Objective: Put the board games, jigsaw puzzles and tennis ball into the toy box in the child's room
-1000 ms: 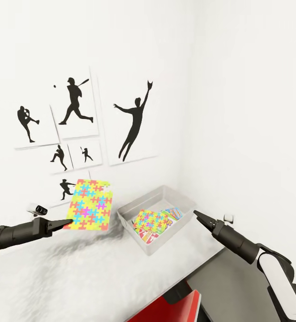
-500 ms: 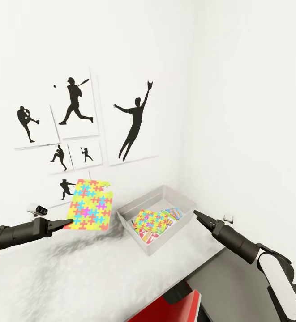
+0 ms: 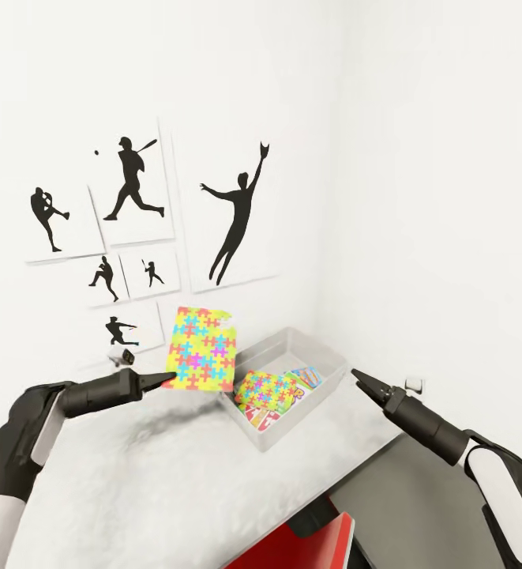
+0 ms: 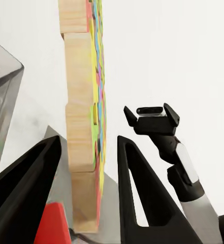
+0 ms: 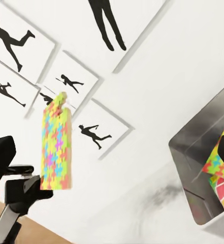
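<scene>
Shifted toward the grey plastic toy box (image 3: 321, 371) since the earlier frame, the thin square jigsaw puzzle (image 3: 201, 349) of neon interlocking pieces now hangs upright at the box's near-left corner, above the pale, mottled table (image 3: 158, 482). Its wood-coloured back shows in the left wrist view. The left gripper (image 3: 166, 379) pinches its lower edge. Inside the box lie a second jigsaw puzzle (image 3: 268, 390) and colourful printed board games (image 3: 306, 376). The right gripper (image 3: 359, 378), fingers spread open, hovers beside the box, slightly further right than before.

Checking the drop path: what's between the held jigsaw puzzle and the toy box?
In the head view, nothing: the jigsaw puzzle in the left gripper hangs just beside the toy box rim.
</scene>
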Available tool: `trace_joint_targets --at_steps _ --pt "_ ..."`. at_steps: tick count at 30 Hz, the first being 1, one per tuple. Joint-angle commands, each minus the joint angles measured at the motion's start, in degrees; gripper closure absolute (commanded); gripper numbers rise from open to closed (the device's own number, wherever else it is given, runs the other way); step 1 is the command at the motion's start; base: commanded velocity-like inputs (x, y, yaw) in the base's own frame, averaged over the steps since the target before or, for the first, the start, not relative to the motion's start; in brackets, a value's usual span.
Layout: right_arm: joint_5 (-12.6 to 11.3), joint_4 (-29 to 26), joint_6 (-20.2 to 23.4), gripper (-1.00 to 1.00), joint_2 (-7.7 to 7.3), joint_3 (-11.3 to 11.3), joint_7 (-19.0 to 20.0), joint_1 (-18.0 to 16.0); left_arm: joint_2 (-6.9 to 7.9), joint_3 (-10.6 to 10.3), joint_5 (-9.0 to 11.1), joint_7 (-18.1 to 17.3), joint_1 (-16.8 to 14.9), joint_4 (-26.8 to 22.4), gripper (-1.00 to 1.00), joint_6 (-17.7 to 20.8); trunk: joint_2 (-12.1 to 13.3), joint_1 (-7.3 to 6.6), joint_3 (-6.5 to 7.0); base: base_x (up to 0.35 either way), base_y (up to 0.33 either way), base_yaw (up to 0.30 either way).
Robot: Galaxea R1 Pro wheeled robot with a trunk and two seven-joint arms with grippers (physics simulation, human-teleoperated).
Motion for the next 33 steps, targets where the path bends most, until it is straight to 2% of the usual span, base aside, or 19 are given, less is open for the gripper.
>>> trace_joint_targets --at_steps 1,4,7,8,11,16,20,22,25,28,30,33 --pt "-0.2 0.0 0.4 -1.00 -0.05 -0.2 0.0 -0.1 -0.94 -0.6 0.0 1.7 -2.5 0.6 1.00 0.6 -0.1 0.04 -0.14 0.000 0.000 0.000" --pt "-0.1 0.0 0.7 -1.00 -0.20 -1.6 0.1 -0.1 -2.96 -4.3 -0.2 6.3 -8.4 5.5 1.00 0.6 -0.1 0.04 -0.14 0.000 0.000 0.000" --pt "0.0 -0.1 1.3 -1.00 -0.85 -5.8 0.2 0.0 -5.54 -7.1 -0.3 11.4 -15.8 13.8 1.00 0.6 -0.1 0.04 -0.14 0.000 0.000 0.000" --pt "0.0 -0.1 1.5 -1.00 -1.02 -6.5 0.3 0.0 -5.97 -7.3 -0.3 12.5 -17.1 15.3 1.00 0.6 -0.1 0.04 -0.14 0.000 0.000 0.000" --pt "0.1 -0.1 2.2 -1.00 -1.84 -9.0 0.4 0.1 -8.82 -8.0 -0.2 19.9 -23.8 23.0 1.00 0.5 -0.1 0.04 -0.14 0.000 0.000 0.000" --pt "0.1 -0.1 2.5 -1.00 -2.62 -9.8 0.4 0.1 -14.70 -8.2 -0.2 33.9 -31.0 29.4 1.00 0.3 -0.1 0.04 -0.14 0.000 0.000 0.000" --pt "0.0 0.0 2.9 -1.00 -3.38 -9.9 0.5 0.1 -19.45 -8.2 -0.3 46.4 -33.4 31.1 1.00 0.3 -0.1 0.04 -0.14 0.000 0.000 0.000" --pt "0.0 -0.1 3.2 -1.00 -3.50 -9.9 0.5 0.1 -20.90 -8.3 -0.3 50.5 -33.7 31.3 1.00 0.4 -0.1 0.04 -0.14 0.000 0.000 0.000" --pt "0.0 -0.3 3.4 -1.00 -3.55 -10.0 1.3 0.1 -21.59 -8.4 -0.4 52.9 -33.8 31.4 1.00 0.4 -0.1 0.04 -0.14 0.000 0.000 0.000" --pt "0.0 -0.5 3.4 -1.00 -3.57 -10.5 3.4 0.2 -21.87 -8.8 -0.6 53.6 -33.9 31.5 1.00 0.5 -0.1 0.04 -0.15 0.000 0.000 0.000" --pt "0.0 -0.5 3.4 -1.00 -3.57 -11.3 5.3 0.3 -21.91 -10.9 -0.8 53.8 -33.9 31.4 1.00 0.5 -0.1 0.04 -0.25 0.000 0.000 0.000" --pt "0.0 -0.4 3.3 -1.00 -3.61 -12.8 7.0 2.5 -21.86 -16.4 -0.8 53.6 -33.9 31.4 1.00 0.5 -0.1 0.04 -0.48 0.000 0.000 0.000"
